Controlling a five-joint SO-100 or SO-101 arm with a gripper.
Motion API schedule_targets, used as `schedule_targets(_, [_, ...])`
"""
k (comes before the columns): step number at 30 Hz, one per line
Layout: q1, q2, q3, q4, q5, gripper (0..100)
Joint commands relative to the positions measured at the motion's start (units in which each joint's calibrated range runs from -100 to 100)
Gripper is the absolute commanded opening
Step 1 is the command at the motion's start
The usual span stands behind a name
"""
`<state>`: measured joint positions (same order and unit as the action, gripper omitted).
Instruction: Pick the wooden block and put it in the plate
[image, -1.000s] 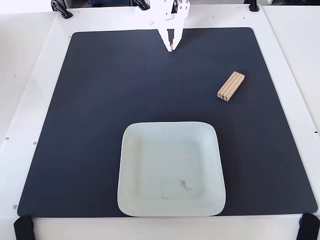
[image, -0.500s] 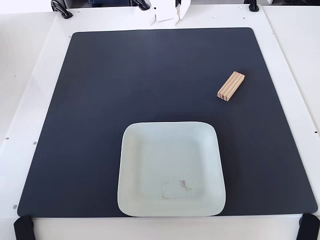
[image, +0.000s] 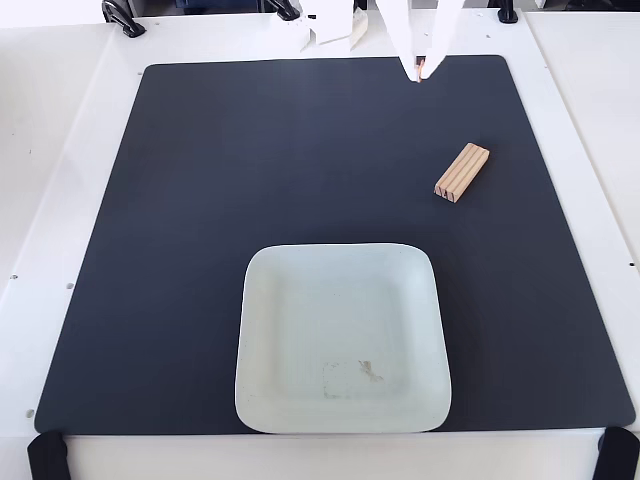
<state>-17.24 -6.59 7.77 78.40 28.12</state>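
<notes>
The wooden block (image: 462, 172) is a small tan bar with darker stripes on its edge. It lies diagonally on the black mat, right of centre. The plate (image: 262, 300) is a large pale mint-white square with rounded corners, a raised rim and a brownish smudge near its front. It sits on the mat at the front centre and holds nothing. My white gripper (image: 421, 70) comes in from the top edge and hangs over the mat's far edge, well behind the block. Its fingertips meet at a point and hold nothing.
The black mat (image: 200, 200) covers most of a white table (image: 60, 150). Black clamps (image: 122, 18) and white arm base parts (image: 330, 25) stand along the far edge. Black straps (image: 48, 455) sit at the front corners.
</notes>
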Motion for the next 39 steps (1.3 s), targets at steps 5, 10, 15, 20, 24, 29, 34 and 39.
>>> schedule_targets(5, [-3.25,7.10,-3.86,-0.67,-1.69,17])
schedule_targets(10, [-2.81,10.83,-1.52,-7.39,-5.11,17])
schedule_targets(15, [-3.14,13.20,0.64,-15.17,-5.69,18])
schedule_targets(20, [-3.81,15.24,2.17,-16.05,-6.12,18])
schedule_targets(24, [-3.81,17.78,1.63,-16.14,-6.76,18])
schedule_targets(29, [-5.38,20.07,1.36,-16.23,-6.65,18])
schedule_targets(34, [-6.28,20.49,1.27,-16.23,-6.81,18])
schedule_targets(39, [-6.84,21.08,-2.87,-16.14,-8.20,17])
